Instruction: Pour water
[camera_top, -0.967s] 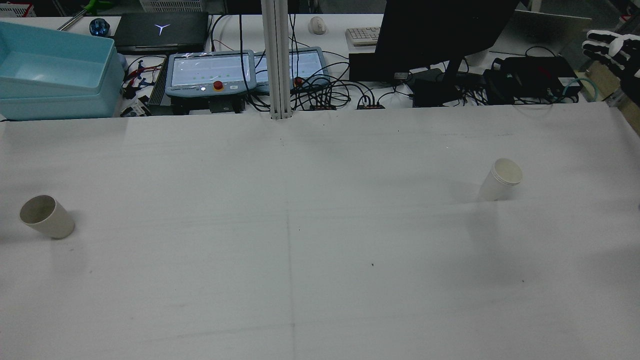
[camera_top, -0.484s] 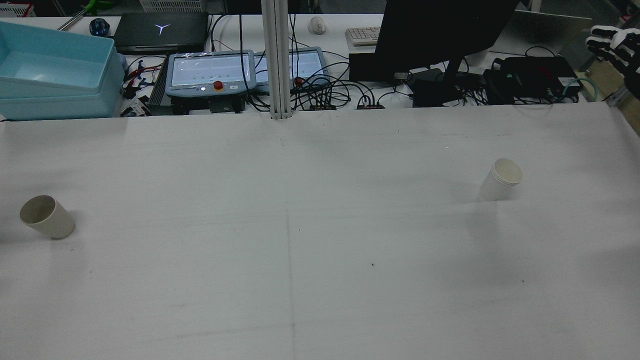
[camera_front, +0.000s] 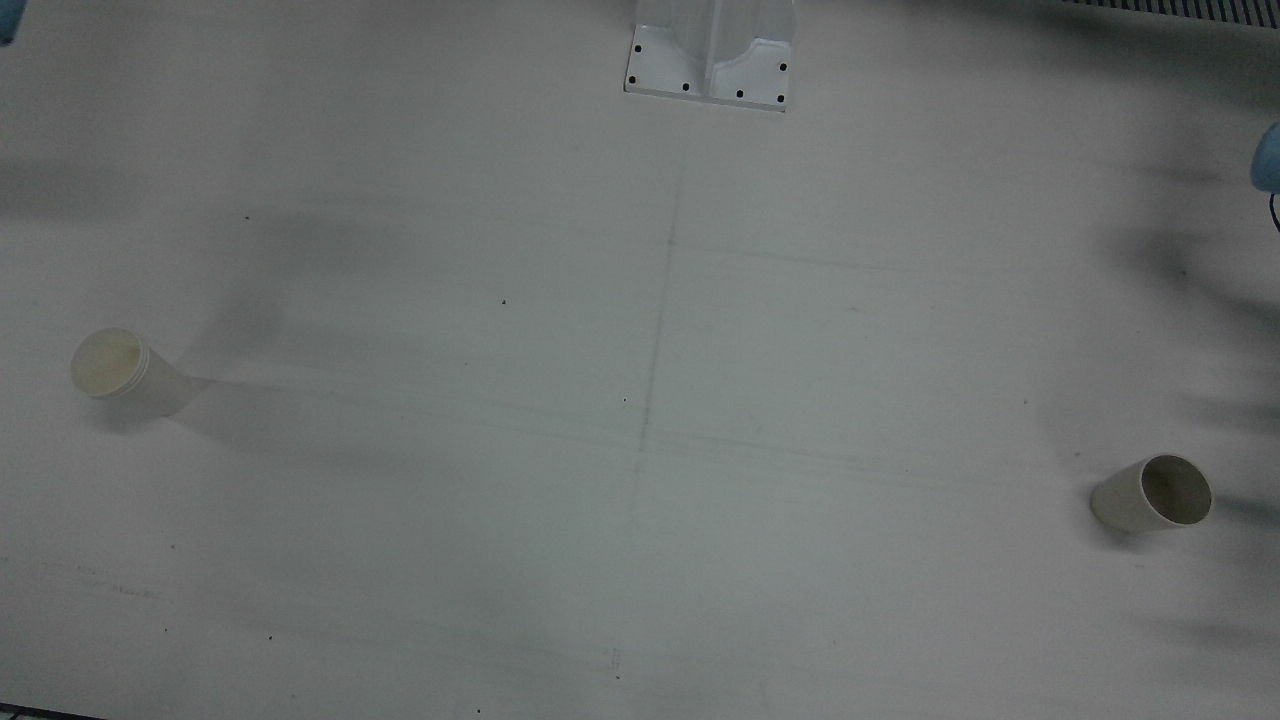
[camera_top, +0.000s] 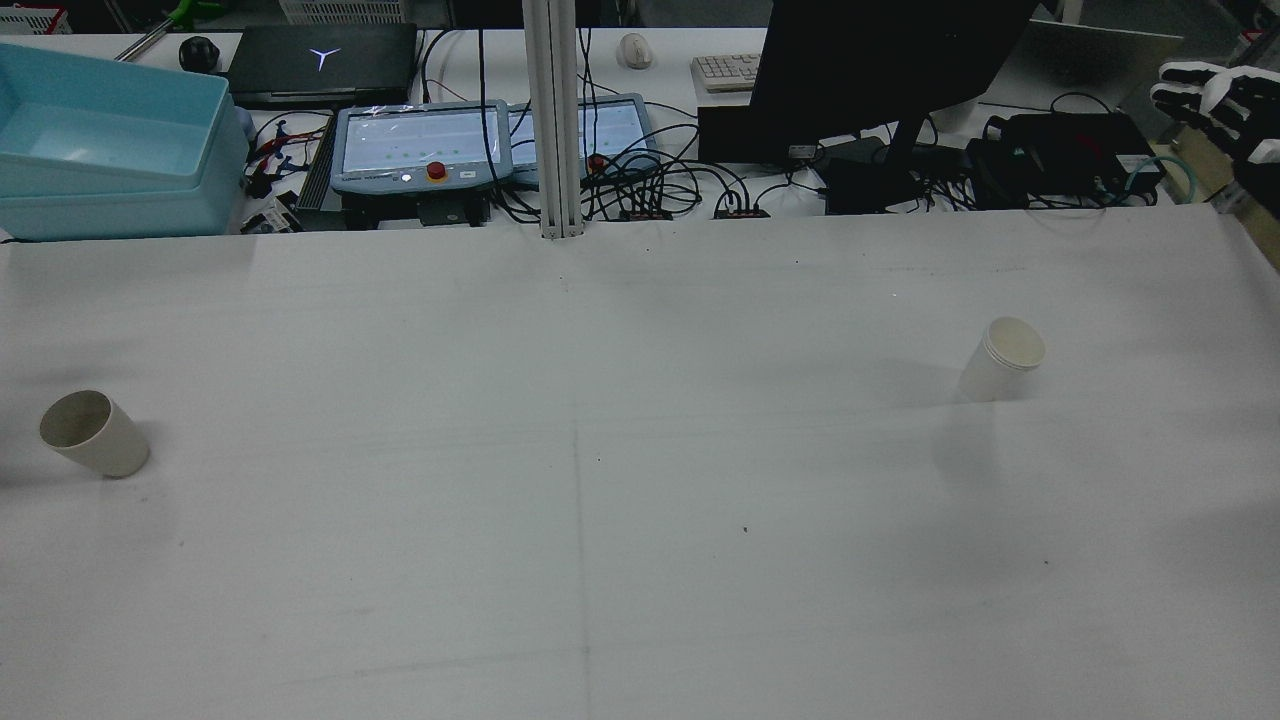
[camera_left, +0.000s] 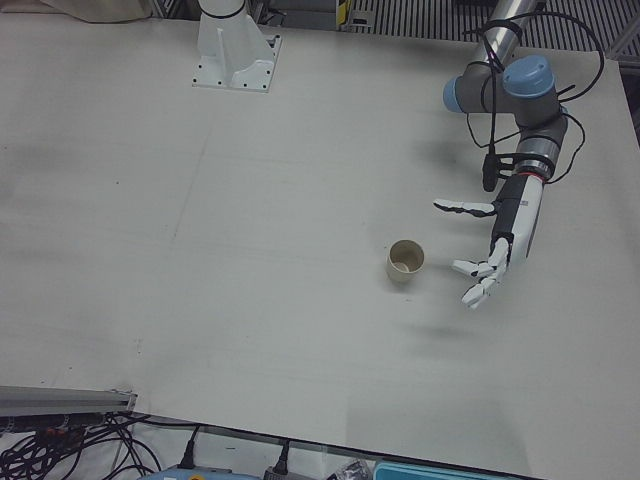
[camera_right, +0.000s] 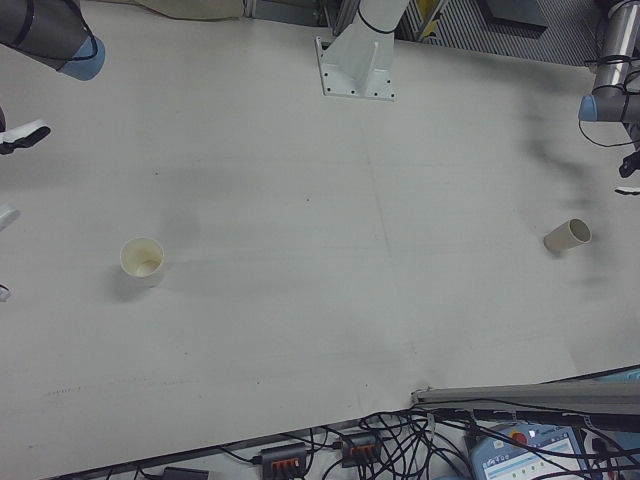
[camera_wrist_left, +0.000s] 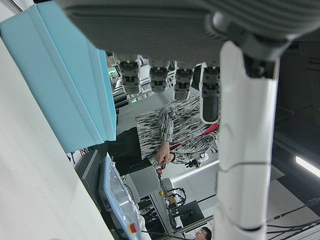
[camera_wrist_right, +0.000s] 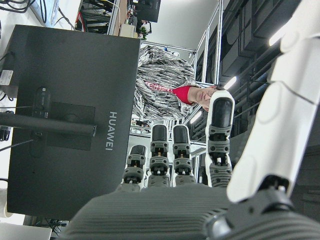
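Both cups are standing upright on the table, untouched: left cup sitting just beside the left hand, whose fingers are spreading apart, likely lining up a side grasp. Right cup standing far across; right hand hovering empty, fingers splayed.

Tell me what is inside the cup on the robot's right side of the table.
The right-side cup stands upright with its mouth open. Its pale inside shows no object; the pictures cannot settle whether it holds water. Neither hand is near it.
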